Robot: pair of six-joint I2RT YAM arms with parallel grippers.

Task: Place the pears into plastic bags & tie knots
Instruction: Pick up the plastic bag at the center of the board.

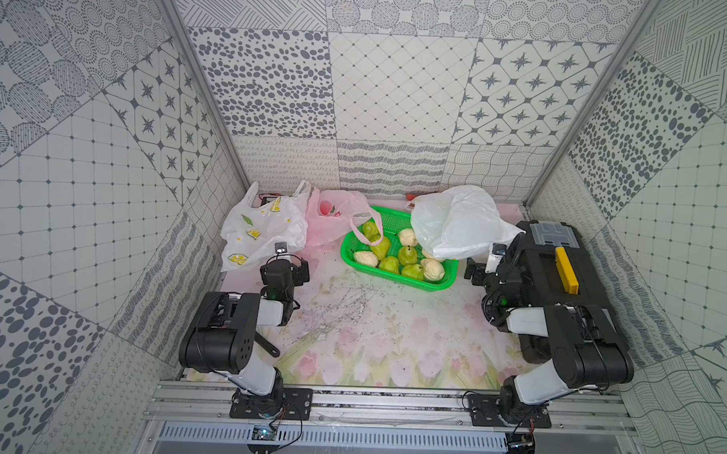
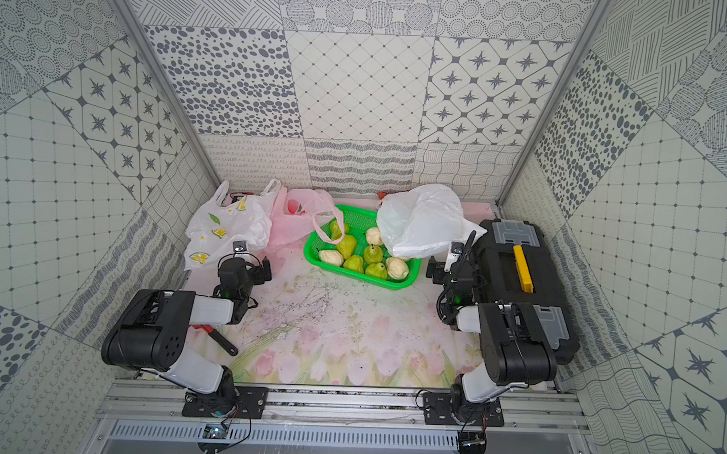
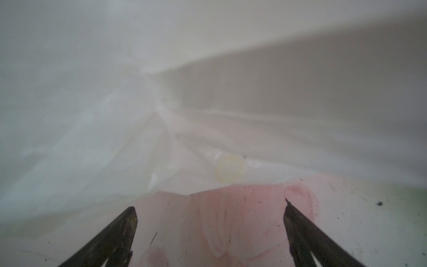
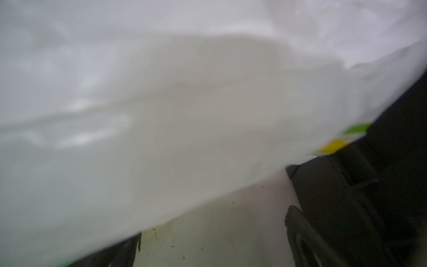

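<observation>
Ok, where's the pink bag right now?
In both top views the pink bag lies at the back, between the lemon-print bag and the green basket.

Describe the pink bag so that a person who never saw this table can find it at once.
Start at the green basket of pears at the back. Between it and the lemon-print bag lies the pink bag, one handle draped over the basket's rim. Unlike that bag and the plain white bag, it is translucent pink with a red fruit print.
</observation>
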